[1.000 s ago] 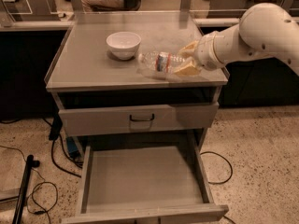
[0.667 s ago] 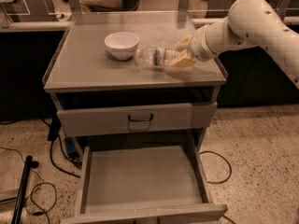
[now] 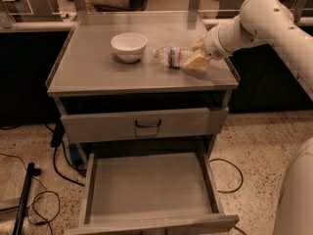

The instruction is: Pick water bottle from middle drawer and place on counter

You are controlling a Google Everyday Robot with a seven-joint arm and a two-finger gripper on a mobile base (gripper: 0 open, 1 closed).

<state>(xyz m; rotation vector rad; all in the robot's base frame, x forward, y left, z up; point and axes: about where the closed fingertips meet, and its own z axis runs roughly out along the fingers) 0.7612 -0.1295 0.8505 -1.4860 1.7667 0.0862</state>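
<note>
The water bottle (image 3: pixel 169 57) lies on its side on the counter (image 3: pixel 93 70), white cap pointing left toward the bowl, with its dark reddish label showing. My gripper (image 3: pixel 194 56) is at the bottle's base end on the right side of the counter, its yellowish fingers (image 3: pixel 195 62) closed around that end. The white arm reaches in from the upper right. The middle drawer (image 3: pixel 146 185) is pulled out low at the front and shows a bare flat bottom.
A white bowl (image 3: pixel 128 46) stands on the counter just left of the bottle. A drawer front with a small black handle (image 3: pixel 147 124) sits above the open drawer. Cables (image 3: pixel 44 199) and a black pole lie on the floor at left. A person sits behind the cabinet.
The arm has moved the bottle slightly farther from the front edge of the counter. Bowl and drawers have not moved.
</note>
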